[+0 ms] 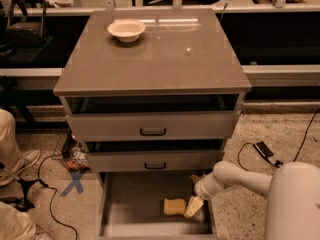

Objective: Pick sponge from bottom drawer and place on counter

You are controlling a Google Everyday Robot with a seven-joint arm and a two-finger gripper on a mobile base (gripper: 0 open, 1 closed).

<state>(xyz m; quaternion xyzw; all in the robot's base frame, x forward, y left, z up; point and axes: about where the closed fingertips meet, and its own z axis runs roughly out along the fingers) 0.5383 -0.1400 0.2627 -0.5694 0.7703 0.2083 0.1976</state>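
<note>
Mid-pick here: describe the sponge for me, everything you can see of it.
The sponge is a small pale-yellow block, soft-looking, roughly rectangular with a slightly pinched waist. It lies flat on the grey floor of the open bottom drawer, right of the middle and near the front. The end effector sits at its right end, right against it; it is open and does not have a grip.

Probably a robotics lab or test room, though the background is dim. A lone grey drawer cabinet (150,129) stands on a speckled floor (265,129), with loose cables (50,204) and a blue tape cross (75,183) beside it. The robot's end effector (194,206) hangs low in the bottom drawer (132,199).
</note>
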